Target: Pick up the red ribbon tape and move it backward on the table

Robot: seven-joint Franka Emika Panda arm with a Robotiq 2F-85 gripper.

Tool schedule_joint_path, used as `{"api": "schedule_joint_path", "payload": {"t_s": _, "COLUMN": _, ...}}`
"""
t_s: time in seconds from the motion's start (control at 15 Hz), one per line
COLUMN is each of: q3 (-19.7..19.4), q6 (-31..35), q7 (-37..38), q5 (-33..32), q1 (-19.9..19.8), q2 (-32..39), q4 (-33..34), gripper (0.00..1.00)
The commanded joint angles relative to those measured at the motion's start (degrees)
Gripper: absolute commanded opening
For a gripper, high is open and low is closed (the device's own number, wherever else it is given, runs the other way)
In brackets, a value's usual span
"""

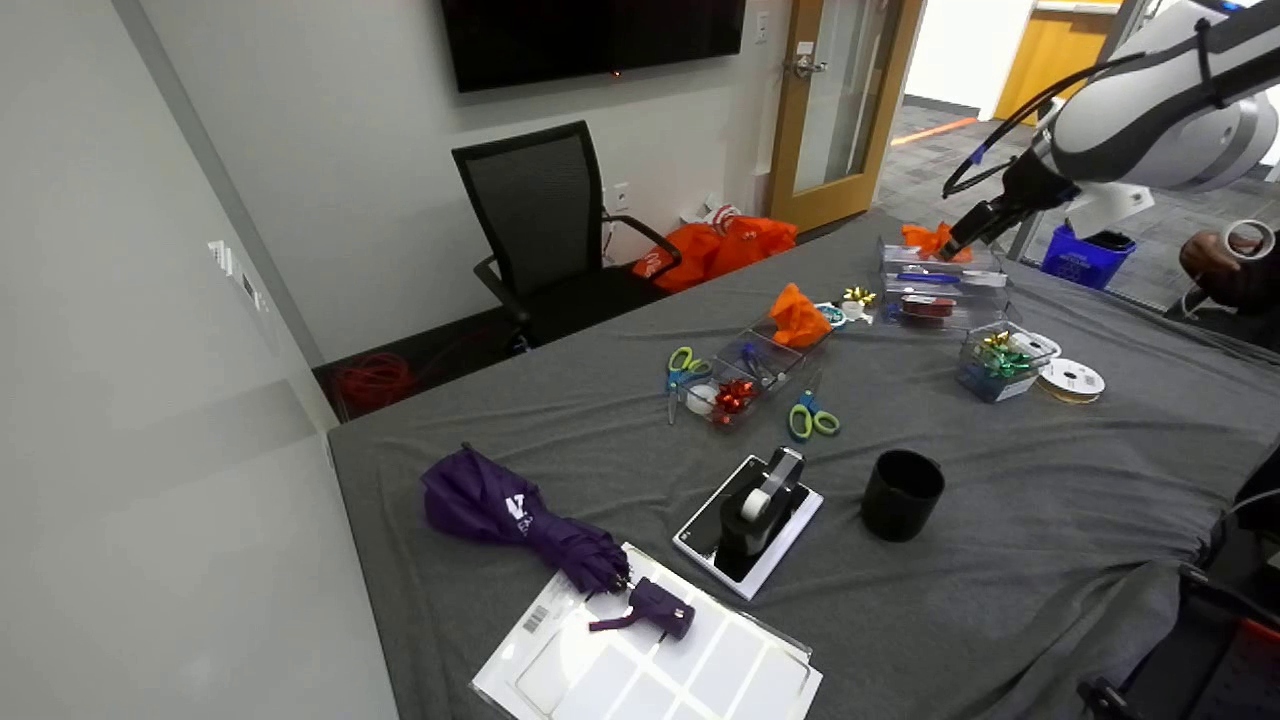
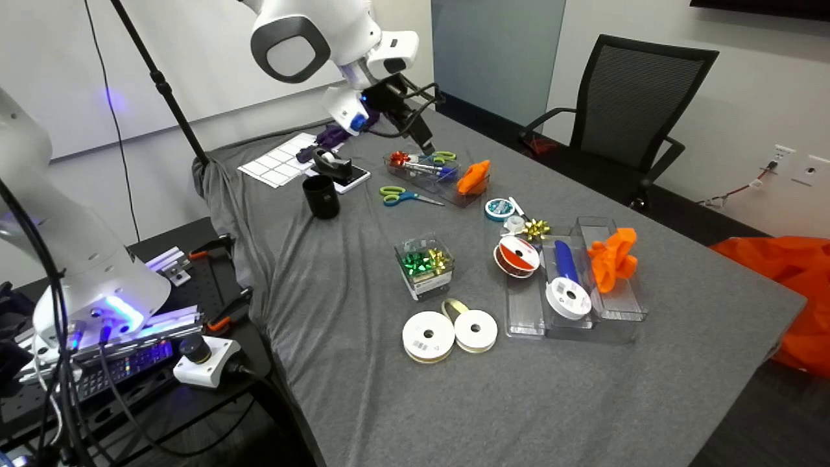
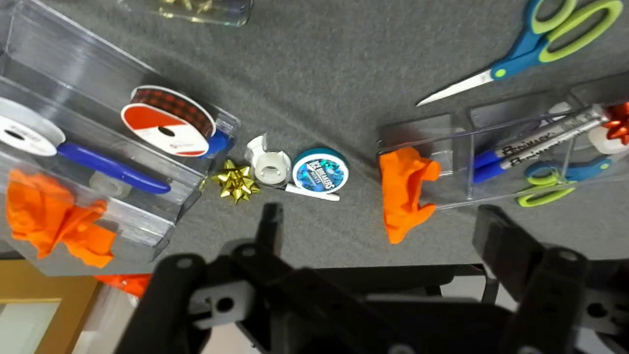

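Note:
The red ribbon tape is a roll with dark-red plaid ribbon and a red-and-white face. It sits tilted at one end of a clear organizer. In the wrist view the roll is at upper left. It shows as a small dark-red patch in an exterior view. My gripper is open and empty, above the table and off to the roll's right in the wrist view. The gripper also shows in both exterior views, raised above the dark grey cloth.
The organizer also holds a white ribbon roll, a blue pen and an orange cloth. A gold bow, a tape roll and a mint tin lie beside it. A second clear tray, scissors and a black mug stand farther off.

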Motion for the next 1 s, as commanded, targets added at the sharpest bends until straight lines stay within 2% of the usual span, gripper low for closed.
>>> {"api": "schedule_joint_path", "payload": {"t_s": 0.0, "q3": -1.3, "q6": 3.1, "q7": -0.8, "q5": -7.3, "q1": 0.2, "q2": 7.6, "q4": 6.6, "gripper": 1.00}}
{"api": "schedule_joint_path", "payload": {"t_s": 0.07, "q3": -2.0, "q6": 3.5, "q7": -0.1, "q5": -9.7, "q1": 0.5, "q2": 8.9, "q4": 7.8, "gripper": 1.00}}
{"api": "schedule_joint_path", "payload": {"t_s": 0.13, "q3": -0.5, "q6": 2.5, "q7": 4.2, "q5": -17.0, "q1": -2.1, "q2": 10.5, "q4": 9.4, "gripper": 1.00}}
{"api": "schedule_joint_path", "payload": {"t_s": 0.2, "q3": -1.5, "q6": 2.3, "q7": 6.0, "q5": -21.0, "q1": -1.8, "q2": 11.8, "q4": 10.8, "gripper": 1.00}}
{"api": "schedule_joint_path", "payload": {"t_s": 0.27, "q3": 1.8, "q6": 2.4, "q7": 5.5, "q5": -17.7, "q1": -3.7, "q2": 8.1, "q4": 7.1, "gripper": 1.00}}
{"api": "schedule_joint_path", "payload": {"t_s": 0.33, "q3": 1.8, "q6": 2.3, "q7": 7.1, "q5": -19.3, "q1": -4.0, "q2": 9.1, "q4": 7.9, "gripper": 1.00}}
{"api": "schedule_joint_path", "payload": {"t_s": 0.67, "q3": 2.9, "q6": 2.3, "q7": 7.0, "q5": -19.1, "q1": -4.6, "q2": 8.9, "q4": 8.0, "gripper": 1.00}}
{"api": "schedule_joint_path", "payload": {"t_s": 0.8, "q3": 0.9, "q6": 6.7, "q7": 10.4, "q5": -22.5, "q1": -2.9, "q2": 11.2, "q4": 8.1, "gripper": 1.00}}
{"api": "schedule_joint_path", "payload": {"t_s": 0.87, "q3": -1.5, "q6": 8.9, "q7": 13.8, "q5": -27.2, "q1": -1.4, "q2": 13.5, "q4": 9.2, "gripper": 1.00}}
{"api": "schedule_joint_path", "payload": {"t_s": 0.93, "q3": -7.1, "q6": 11.9, "q7": 17.8, "q5": -32.6, "q1": 2.9, "q2": 16.5, "q4": 10.9, "gripper": 1.00}}
